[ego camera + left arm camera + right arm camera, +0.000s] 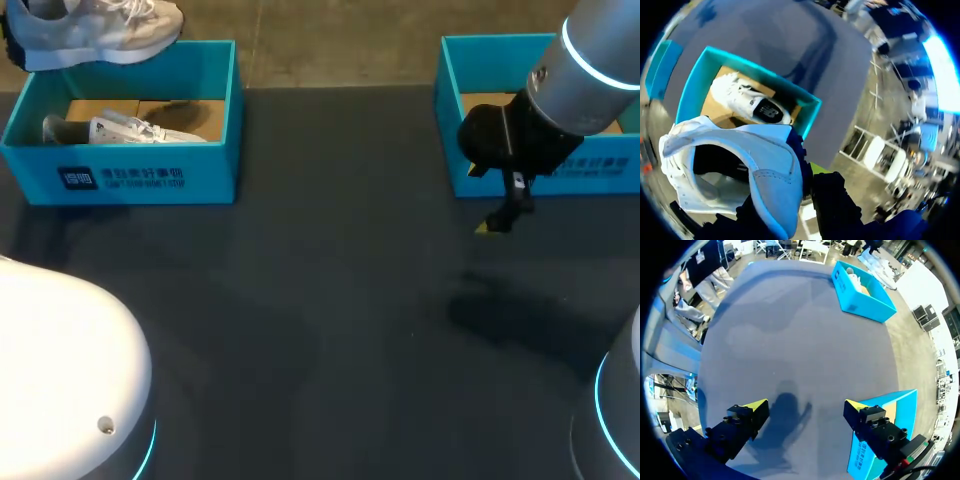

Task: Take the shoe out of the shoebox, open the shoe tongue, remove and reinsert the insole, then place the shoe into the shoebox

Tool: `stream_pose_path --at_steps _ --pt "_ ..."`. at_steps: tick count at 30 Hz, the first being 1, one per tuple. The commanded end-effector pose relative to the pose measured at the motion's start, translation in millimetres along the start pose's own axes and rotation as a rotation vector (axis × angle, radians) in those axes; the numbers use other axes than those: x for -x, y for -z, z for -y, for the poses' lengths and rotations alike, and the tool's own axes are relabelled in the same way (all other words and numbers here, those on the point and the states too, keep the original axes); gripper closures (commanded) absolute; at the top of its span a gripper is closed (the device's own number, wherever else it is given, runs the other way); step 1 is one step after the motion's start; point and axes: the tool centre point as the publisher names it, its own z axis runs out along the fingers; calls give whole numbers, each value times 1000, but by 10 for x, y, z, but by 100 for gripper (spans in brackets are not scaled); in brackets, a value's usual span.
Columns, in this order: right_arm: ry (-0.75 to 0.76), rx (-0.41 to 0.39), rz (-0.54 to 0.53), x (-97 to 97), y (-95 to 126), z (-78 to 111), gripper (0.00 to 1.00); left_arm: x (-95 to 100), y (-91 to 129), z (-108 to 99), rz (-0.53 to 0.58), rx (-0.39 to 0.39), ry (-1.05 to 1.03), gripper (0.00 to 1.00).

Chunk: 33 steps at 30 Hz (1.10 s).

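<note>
**Shoe: white, held off the worktop at far left**

Shoe (95, 30): white lace-up trainer with a pale sole, raised above the far rim of the left shoebox (130, 175). It does not touch the box. In the left wrist view its mouth gapes toward the camera and the inside is dark.

Left tool (807, 175): clamped on the shoe at the rim of its mouth. One yellow tip shows against the outer side; the other is hidden by the shoe.

Left shoebox: turquoise, lidless, brown card floor, at the far left of the worktop (330, 300).

Second shoe (130, 130): white, sitting upright inside the left shoebox.

Right shoebox (480, 60): turquoise, lidless, at far right.

Right tool (805, 410): fingers spread wide, holding nothing. It hangs well above bare worktop, just in front of the right shoebox's near wall.
</note>
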Motion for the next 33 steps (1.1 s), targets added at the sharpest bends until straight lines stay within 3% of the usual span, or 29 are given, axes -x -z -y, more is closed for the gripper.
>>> stream_pose_path --at_steps 1,15,33 --pt "-1 -2 1 -1 -15 -6 0 -34 19 -29 18 -11 -175 100" --pt "-1 -2 1 -1 -15 -6 0 -31 10 -41 12 -8 -198 100" --pt "-1 -2 1 -1 -15 -6 0 206 -201 -198 97 6 -373 100"
